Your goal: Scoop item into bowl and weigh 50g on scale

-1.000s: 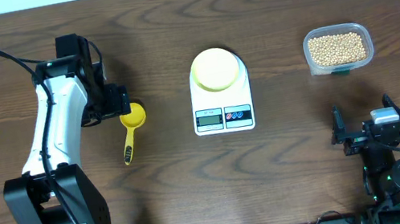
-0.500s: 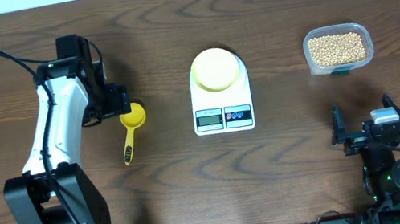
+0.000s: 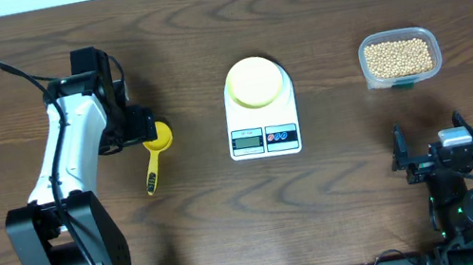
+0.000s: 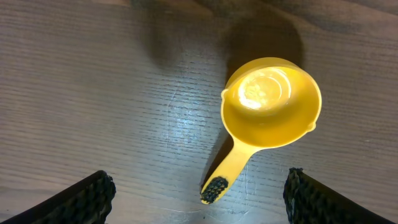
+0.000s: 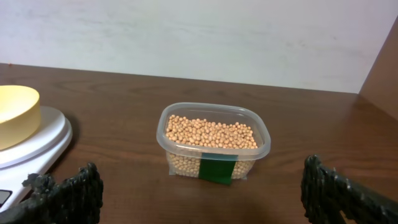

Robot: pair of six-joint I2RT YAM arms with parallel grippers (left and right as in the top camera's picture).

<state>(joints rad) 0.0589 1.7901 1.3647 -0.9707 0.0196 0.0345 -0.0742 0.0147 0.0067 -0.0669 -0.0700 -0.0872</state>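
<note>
A yellow scoop (image 3: 155,152) lies on the table, cup toward the back; in the left wrist view (image 4: 261,112) its cup is empty and its handle tip lies between my fingers. My left gripper (image 3: 136,128) is open above the scoop's cup, not touching it. The pale yellow-green bowl (image 3: 255,81) stands empty on the white scale (image 3: 264,134); both show at the left of the right wrist view (image 5: 15,115). The beige beans (image 3: 398,56) fill a clear tub (image 5: 213,143) at the right. My right gripper (image 3: 433,155) is open and empty near the front edge.
The dark wooden table (image 3: 344,201) carries only these things. A pale wall (image 5: 186,37) stands behind the table's far edge.
My left arm has barely moved over the scoop. The right arm has not moved.
</note>
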